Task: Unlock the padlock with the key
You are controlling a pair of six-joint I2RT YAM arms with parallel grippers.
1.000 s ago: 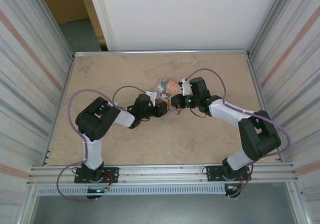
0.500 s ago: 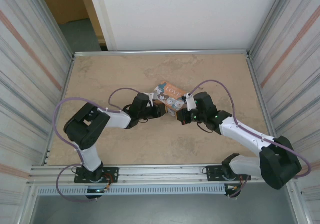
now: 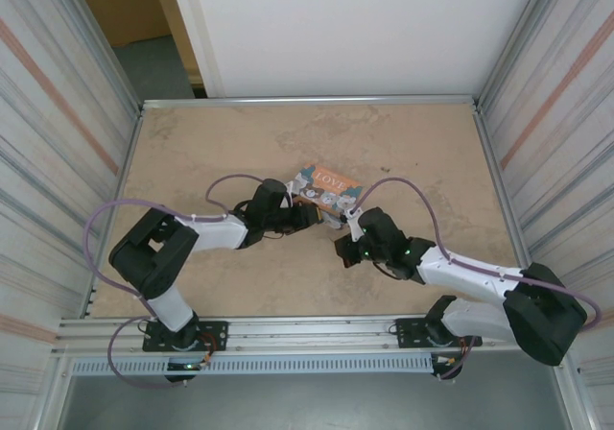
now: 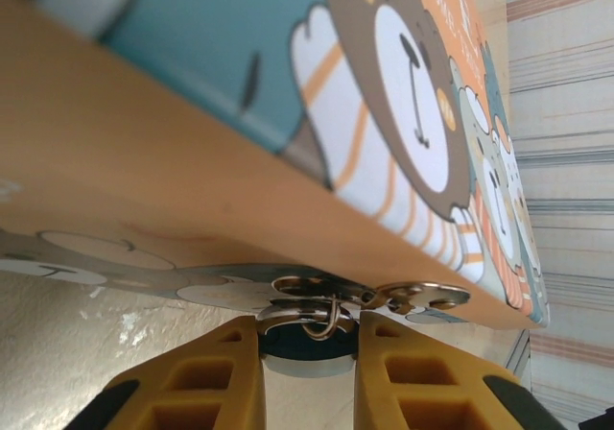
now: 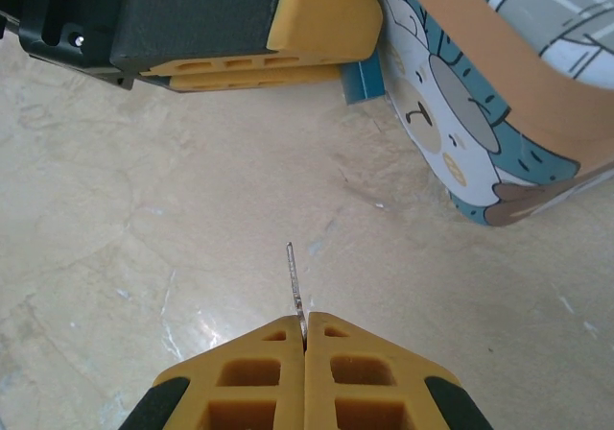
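The padlock (image 4: 293, 342) has a dark blue body, and its silvery shackle (image 4: 329, 322) hangs through the metal hasp of the cartoon box (image 4: 240, 142). My left gripper (image 4: 307, 368) is shut on the padlock's body, one yellow finger on each side. In the top view the left gripper (image 3: 309, 217) sits at the box's near left corner. My right gripper (image 5: 305, 326) is shut on the key (image 5: 295, 281), whose thin blade sticks out ahead over bare table. A blue sliver of the padlock (image 5: 363, 83) shows beside the left gripper's fingers (image 5: 288, 27), well ahead of the key's tip.
The colourful box (image 3: 326, 185) lies mid-table, its corner at the upper right of the right wrist view (image 5: 480, 94). The right gripper (image 3: 343, 245) is just short of it. Metal rails and corrugated walls (image 3: 58, 161) border the beige table (image 3: 211, 142).
The right arm has drawn back toward the near edge with the key, away from the box. The left arm has risen a little and still grips the padlock.
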